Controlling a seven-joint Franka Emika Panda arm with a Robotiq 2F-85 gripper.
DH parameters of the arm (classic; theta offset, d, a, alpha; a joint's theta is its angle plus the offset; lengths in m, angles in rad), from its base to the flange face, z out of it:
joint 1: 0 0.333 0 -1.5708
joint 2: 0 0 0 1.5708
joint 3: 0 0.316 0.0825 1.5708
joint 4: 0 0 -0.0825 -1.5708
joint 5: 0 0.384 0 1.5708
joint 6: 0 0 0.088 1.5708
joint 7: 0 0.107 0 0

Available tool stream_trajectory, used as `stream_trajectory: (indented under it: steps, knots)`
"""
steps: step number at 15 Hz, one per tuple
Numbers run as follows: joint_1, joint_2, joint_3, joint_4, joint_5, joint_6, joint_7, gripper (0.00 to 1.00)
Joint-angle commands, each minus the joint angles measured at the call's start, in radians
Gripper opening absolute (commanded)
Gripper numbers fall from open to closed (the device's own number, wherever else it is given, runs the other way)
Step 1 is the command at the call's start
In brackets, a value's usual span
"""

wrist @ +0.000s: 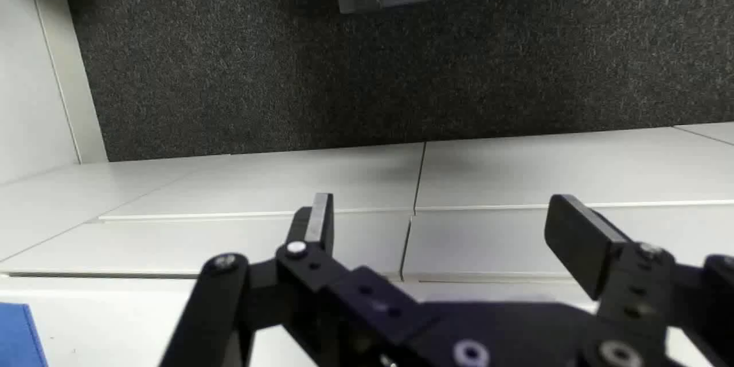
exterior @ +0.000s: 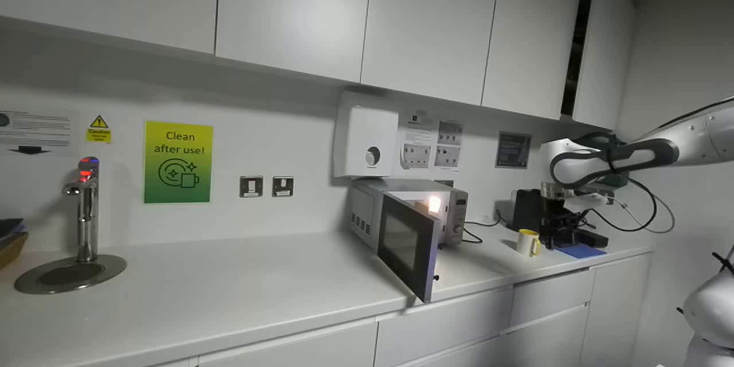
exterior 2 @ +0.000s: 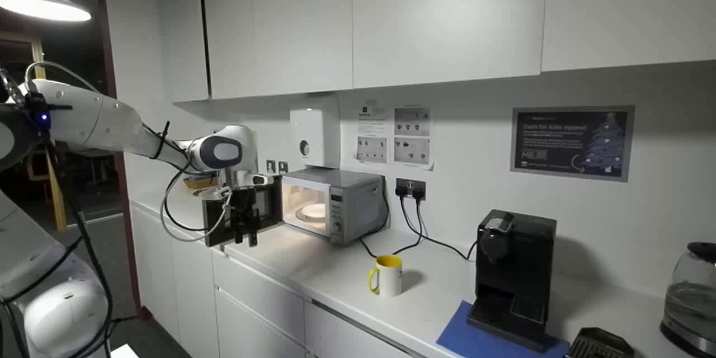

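My black gripper [wrist: 447, 223] stands open in the wrist view, pads wide apart, with nothing between them but drawer fronts below. In an exterior view the gripper [exterior 2: 246, 232] hangs fingers down, overlapping the dark microwave door [exterior 2: 215, 224]; I cannot tell whether they touch. The silver microwave [exterior 2: 361, 204] has its door swung wide, its inside lit, and a round plate [exterior 2: 313, 211] in it. A white mug [exterior 2: 390, 278] with yellow inside and handle stands upright on the counter, apart from the gripper. The same mug [exterior: 526, 243] and opened door [exterior: 404, 241] show in the view from across.
A black coffee machine [exterior 2: 514, 274] sits on a blue mat [exterior 2: 456, 330], with a glass carafe [exterior 2: 691, 296] farther along. Overhead are wall cabinets [exterior 2: 447, 17]. Power cords [exterior 2: 417, 229] trail behind the microwave. A tap [exterior: 87, 212] stands at the counter's far end.
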Motion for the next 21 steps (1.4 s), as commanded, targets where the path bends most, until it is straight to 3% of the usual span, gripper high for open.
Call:
stream_trajectory:
  steps: [1, 5, 8, 15, 21]
  knots:
    - [0.013, 0.001, -0.011, 0.002, -0.005, -0.003, 0.005, 1.0]
    - [0.012, 0.0, -0.007, -0.003, -0.004, 0.003, 0.016, 1.0]
    - [0.007, 0.0, 0.021, -0.04, 0.001, 0.085, 0.138, 1.0]
    - [-0.017, 0.102, 0.112, -0.118, 0.003, 0.517, 0.553, 1.0]
    - [-0.048, 0.228, 0.136, -0.108, -0.074, 0.928, 0.737, 1.0]
